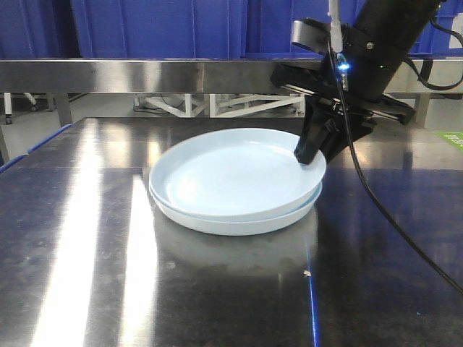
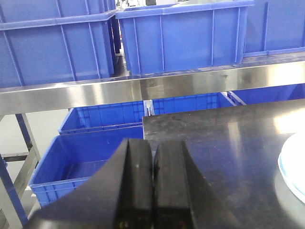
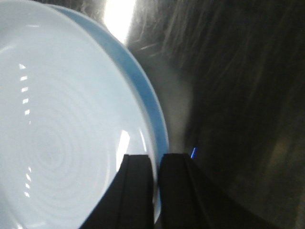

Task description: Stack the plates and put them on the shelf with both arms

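Two plates (image 1: pixel 235 181) stacked, R gripper (image 3: pixel 156 191) pinching top one's rim (L gripper (image 2: pixel 153 191) closed, empty)

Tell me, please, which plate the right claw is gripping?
The top plate: the right claw pinches its rim, while the bottom plate only peeks out beneath.

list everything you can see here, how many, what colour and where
top plate: one, pale bluish-white, lying slightly off-centre on the lower plate
lower plate: one, pale bluish-white, on the table, mid-surface
table: one, dark reflective steel, foreground
shelf: one, stainless steel, behind the table
crates: several, blue plastic, on the shelf and below it
right arm: one, black, over the plates' right side, jaws shut on the top plate's rim
left arm: one, black, left of the plates, jaws shut on nothing
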